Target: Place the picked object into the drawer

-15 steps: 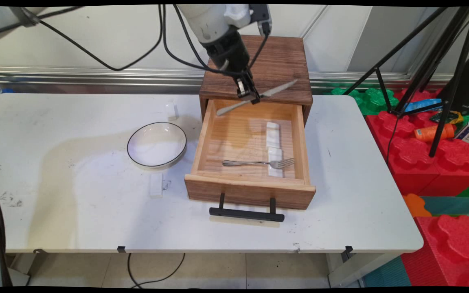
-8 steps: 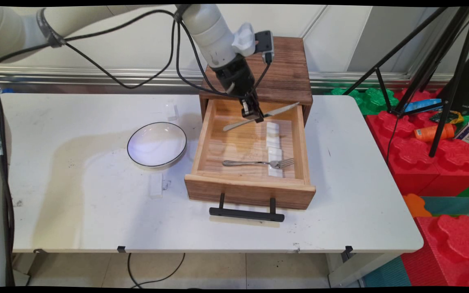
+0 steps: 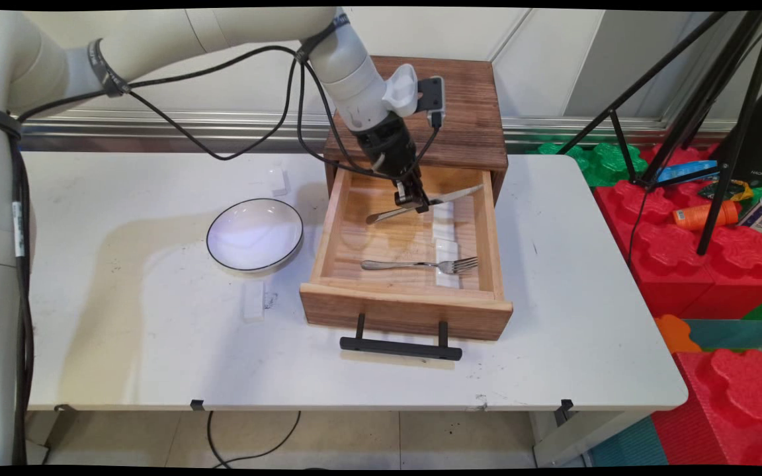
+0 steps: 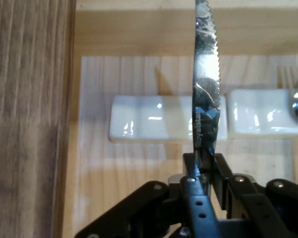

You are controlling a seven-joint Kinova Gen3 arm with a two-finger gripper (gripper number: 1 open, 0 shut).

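Since a second earlier, the hand had come down from above the cabinet's top edge into the open drawer, carrying the knife lower and nearer the two white rests that lay on the drawer floor. Its black fingers were pressed together on the knife about mid-length, where handle meets blade, as the hand view showed. At this moment the knife hung inside the drawer's rear half, apparently clear of the floor and just over the farther rest. Its long axis ran across the drawer, close to level, with the serrated blade tip pointing toward the drawer's right wall and a little away from the camera, and the handle end toward the left wall. Judged from its look, it was thin polished steel: stiff, fairly light, and slippery, so a pinch across the flat faces near the middle seemed the sound hold, since a grip out at either end would likely let it swing. A fork lay nearer the drawer front, its tines on the second rest, well apart from the knife. Beside the drawer on the desk stood a white bowl.
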